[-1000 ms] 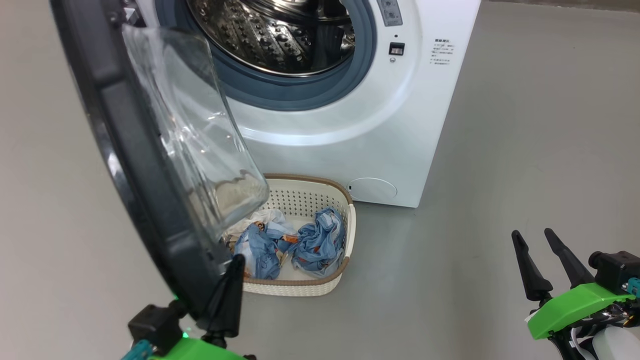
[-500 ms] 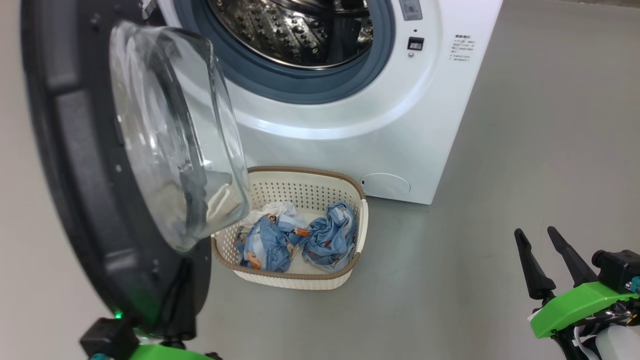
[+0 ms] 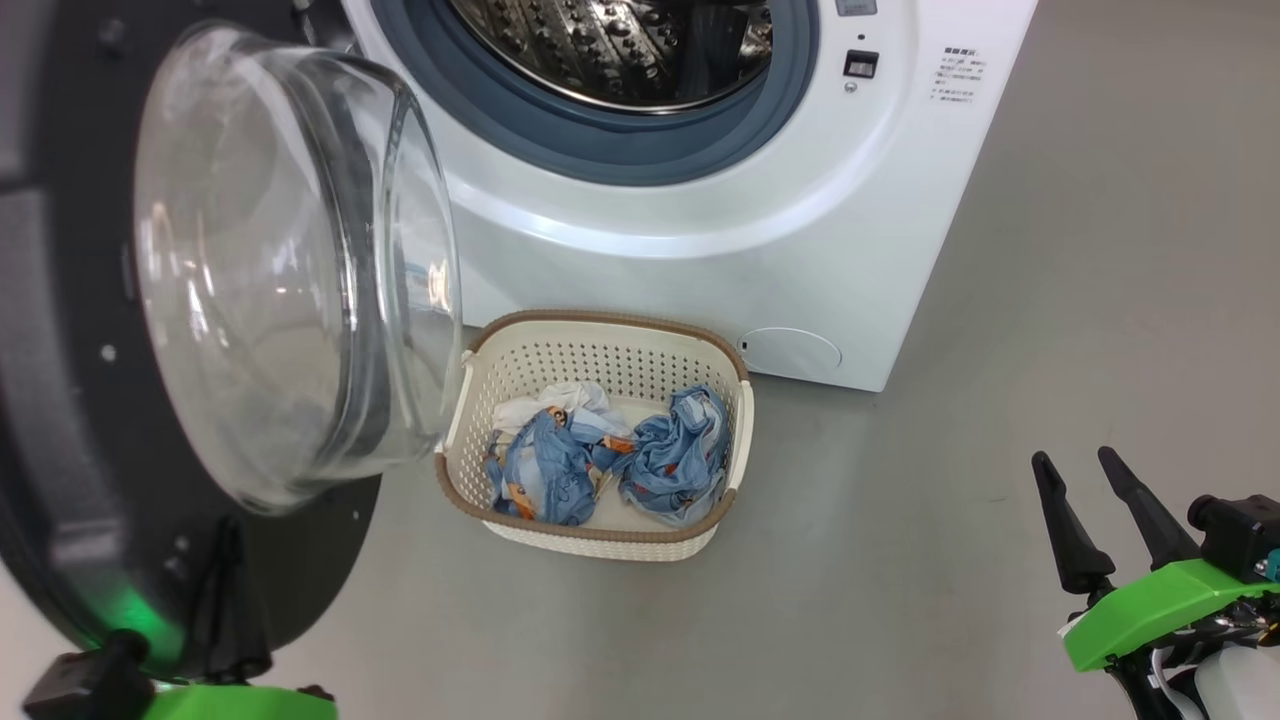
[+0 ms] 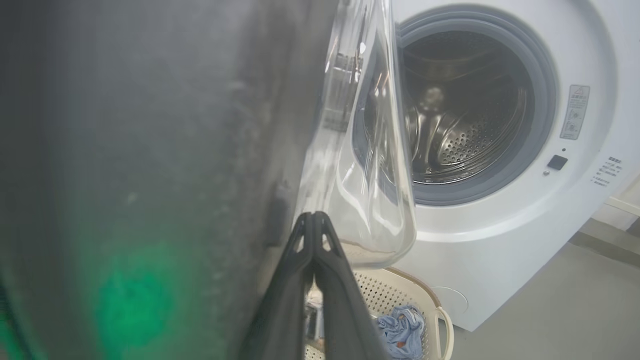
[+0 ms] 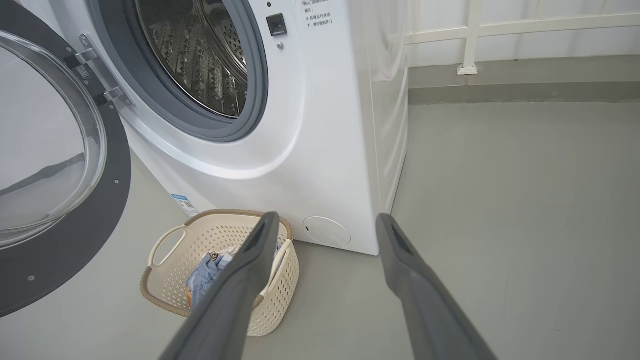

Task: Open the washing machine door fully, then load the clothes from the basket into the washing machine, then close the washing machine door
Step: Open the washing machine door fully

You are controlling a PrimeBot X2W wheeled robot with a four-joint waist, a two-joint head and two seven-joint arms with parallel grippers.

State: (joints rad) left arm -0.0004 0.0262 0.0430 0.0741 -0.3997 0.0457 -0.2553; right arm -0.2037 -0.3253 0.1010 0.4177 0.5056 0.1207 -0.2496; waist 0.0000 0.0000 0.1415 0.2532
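Observation:
The washing machine (image 3: 700,250) stands with its steel drum exposed. Its door (image 3: 60,450), a black ring around a clear glass bowl, hangs swung out wide at the left. My left gripper (image 3: 225,600) is shut, its dark fingers lying against the door's inner black ring below the glass; the left wrist view shows the closed left gripper (image 4: 314,216) beside the door (image 4: 150,150). On the floor before the machine sits the cream basket (image 3: 600,545), holding the blue and white clothes (image 3: 610,450). My right gripper (image 3: 1072,458) hovers open and empty at the lower right, well clear of the basket (image 5: 165,295).
Grey floor spreads right of the machine. A round flap (image 3: 790,352) sits low on the machine's front. In the right wrist view a white railing (image 5: 470,35) and a low kerb run along the back wall.
The door has swung further out to the left, with my shut left gripper moving left along with it. The head camera has shifted. The right gripper has stayed put.

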